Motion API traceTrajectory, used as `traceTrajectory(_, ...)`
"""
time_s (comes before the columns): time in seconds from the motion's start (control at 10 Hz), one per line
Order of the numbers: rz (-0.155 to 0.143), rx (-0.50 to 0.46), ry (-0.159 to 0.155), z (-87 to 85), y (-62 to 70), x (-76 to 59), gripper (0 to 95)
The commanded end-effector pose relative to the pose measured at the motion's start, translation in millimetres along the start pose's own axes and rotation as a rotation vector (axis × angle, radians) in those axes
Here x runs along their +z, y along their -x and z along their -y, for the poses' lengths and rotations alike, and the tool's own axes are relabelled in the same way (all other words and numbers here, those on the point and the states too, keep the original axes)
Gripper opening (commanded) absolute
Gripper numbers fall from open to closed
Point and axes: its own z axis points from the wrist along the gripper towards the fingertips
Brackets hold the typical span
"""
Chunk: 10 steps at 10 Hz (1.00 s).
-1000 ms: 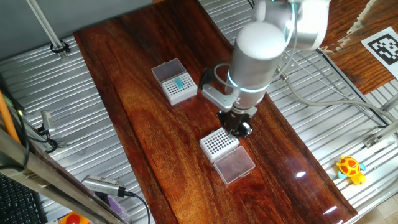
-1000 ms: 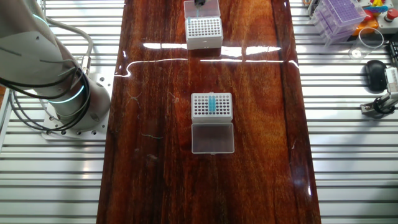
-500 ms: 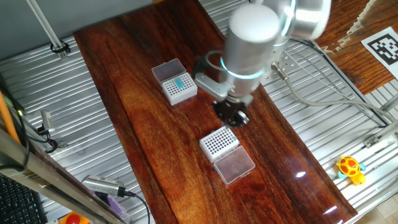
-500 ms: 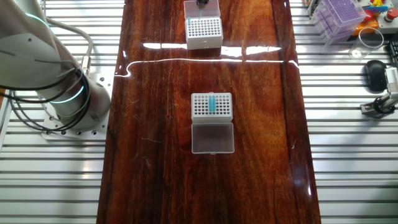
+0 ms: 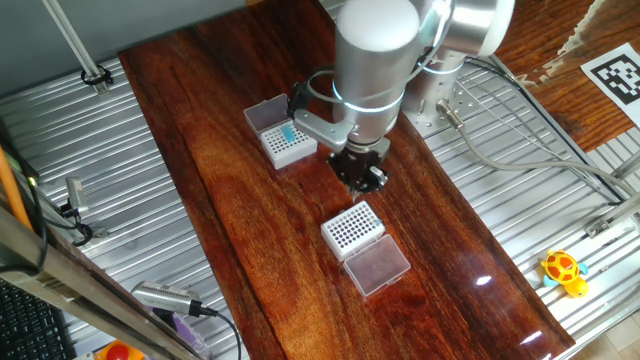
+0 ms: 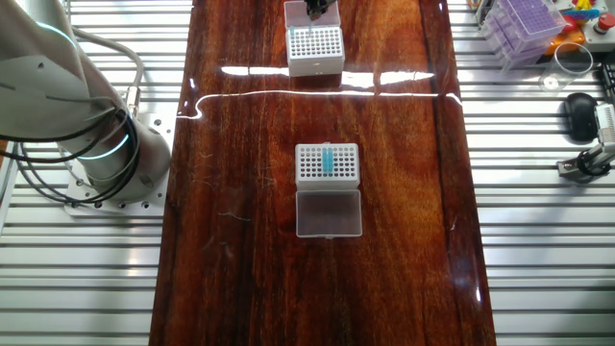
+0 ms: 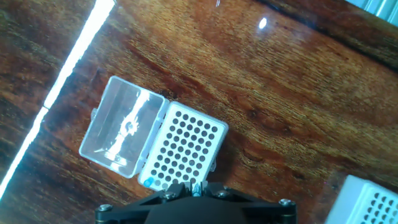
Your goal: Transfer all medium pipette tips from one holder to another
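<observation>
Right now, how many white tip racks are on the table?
2. One rack sits mid-table, holding the teal tips, its clear lid open beside it. The other rack lies toward one end of the table, near the gripper, also open.

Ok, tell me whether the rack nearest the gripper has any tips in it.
Almost empty. The near rack shows bare dark holes; only one teal tip sits at its corner in the hand view. Its clear lid lies open.

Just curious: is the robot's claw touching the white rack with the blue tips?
Apart. One fixed view shows the claw hanging over bare wood between the two racks, clear of the blue-tip rack.
</observation>
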Motion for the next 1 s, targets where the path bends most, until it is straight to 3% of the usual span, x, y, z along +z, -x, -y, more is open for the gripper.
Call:
traceTrajectory(0.1, 0.016, 0.064, -0.020, -8.6, -5.5, 4.2, 0.0)
traceTrajectory(0.4, 0.019, -0.063, -0.014, 67.6, -24.8, 6.7, 0.0)
traceTrajectory(0.6, 0.012, -0.155, -0.006, 119.8, -37.0, -2.6, 0.0)
traceTrajectory(0.8, 0.004, -0.164, 0.005, 124.4, -38.7, -4.5, 0.0)
traceTrajectory(1.0, 0.021, -0.099, -0.002, 124.4, -38.7, -4.5, 0.0)
